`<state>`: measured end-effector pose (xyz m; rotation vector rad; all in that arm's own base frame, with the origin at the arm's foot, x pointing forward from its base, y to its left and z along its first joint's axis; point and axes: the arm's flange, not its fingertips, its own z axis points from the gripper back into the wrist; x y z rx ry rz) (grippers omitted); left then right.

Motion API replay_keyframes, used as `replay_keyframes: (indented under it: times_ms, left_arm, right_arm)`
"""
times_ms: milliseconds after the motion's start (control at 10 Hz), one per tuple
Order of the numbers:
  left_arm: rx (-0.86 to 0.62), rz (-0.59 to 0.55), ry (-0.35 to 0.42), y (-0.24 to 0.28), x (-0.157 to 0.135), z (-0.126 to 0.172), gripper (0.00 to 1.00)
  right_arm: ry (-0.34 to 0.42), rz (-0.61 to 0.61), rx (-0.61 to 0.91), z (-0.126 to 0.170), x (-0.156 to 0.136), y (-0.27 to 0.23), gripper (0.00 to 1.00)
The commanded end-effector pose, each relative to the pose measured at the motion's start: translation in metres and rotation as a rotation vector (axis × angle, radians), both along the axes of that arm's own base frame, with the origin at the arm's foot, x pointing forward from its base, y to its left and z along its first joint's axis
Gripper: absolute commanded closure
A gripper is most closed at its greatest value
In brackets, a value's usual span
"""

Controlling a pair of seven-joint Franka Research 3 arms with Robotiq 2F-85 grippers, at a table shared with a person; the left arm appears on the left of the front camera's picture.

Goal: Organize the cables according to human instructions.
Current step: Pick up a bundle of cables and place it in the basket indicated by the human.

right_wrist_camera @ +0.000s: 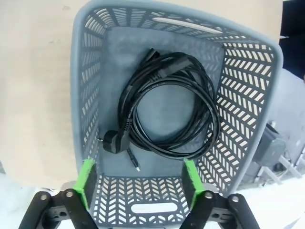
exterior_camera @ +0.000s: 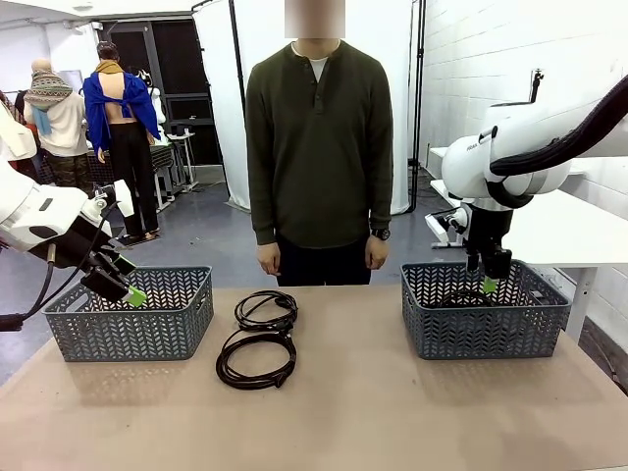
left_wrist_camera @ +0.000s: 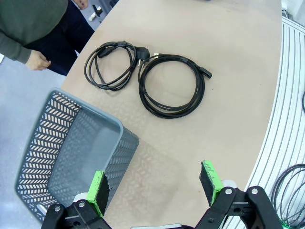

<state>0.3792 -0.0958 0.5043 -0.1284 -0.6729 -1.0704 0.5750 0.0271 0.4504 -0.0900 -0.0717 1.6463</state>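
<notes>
The right gripper (right_wrist_camera: 138,167) hangs wide open, empty, just above a cable (right_wrist_camera: 127,112) apparently sorted into the basket (right_wrist_camera: 238,71) beneath, while the open, empty left gripper (left_wrist_camera: 152,171) faces two cables (left_wrist_camera: 201,90) on the tabletop (left_wrist_camera: 228,47) ahead.

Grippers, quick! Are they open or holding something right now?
Left gripper: open, holding nothing.
Right gripper: open, holding nothing, above the cables lying in the basket.

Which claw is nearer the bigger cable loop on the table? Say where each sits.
Left. The left claw hovers by the left basket, beside the loop; the right claw is over the right basket, farther away.
</notes>
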Motion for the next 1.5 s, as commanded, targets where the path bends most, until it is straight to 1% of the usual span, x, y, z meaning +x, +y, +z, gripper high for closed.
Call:
replay_keyframes:
  times_ms: [0,200,300,400,800,900,1000,1200,1300,1400]
  left_arm:
    - [-0.008,-0.016,-0.001,0.003,0.002,-0.001,0.00]
    - [-0.008,-0.016,-0.001,0.003,0.002,-0.001,0.00]
    - [-0.008,-0.016,-0.001,0.003,0.002,-0.001,0.00]
    - [-0.008,-0.016,-0.001,0.003,0.002,-0.001,0.00]
    - [-0.008,-0.016,-0.001,0.003,0.002,-0.001,0.00]
    - [-0.008,-0.016,-0.001,0.003,0.002,-0.001,0.00]
    - [-0.008,-0.016,-0.001,0.003,0.002,-0.001,0.00]
    - [-0.008,-0.016,-0.001,0.003,0.002,-0.001,0.00]
    - [-0.008,-0.016,-0.001,0.003,0.002,-0.001,0.00]
    - [-0.008,-0.016,-0.001,0.003,0.002,-0.001,0.00]
  right_arm:
    - [0.006,0.027,0.012,0.002,0.002,-0.005,0.00]
    - [-0.003,0.022,0.002,0.001,0.001,-0.006,0.00]
    - [-0.030,0.003,-0.011,0.002,0.003,-0.011,0.00]
    - [0.002,-0.003,0.000,0.001,0.000,-0.002,0.00]
    - [0.000,-0.005,-0.001,0.002,0.000,-0.003,0.00]
    - [-0.014,-0.072,0.032,0.011,-0.007,0.003,0.00]
    - [0.001,-0.122,0.079,0.020,-0.019,0.015,0.00]
    - [-0.003,-0.201,0.137,0.031,-0.041,0.033,0.00]
    - [0.009,-0.238,0.186,0.035,-0.051,0.042,0.00]
    - [-0.004,-0.282,0.241,0.040,-0.065,0.052,0.00]
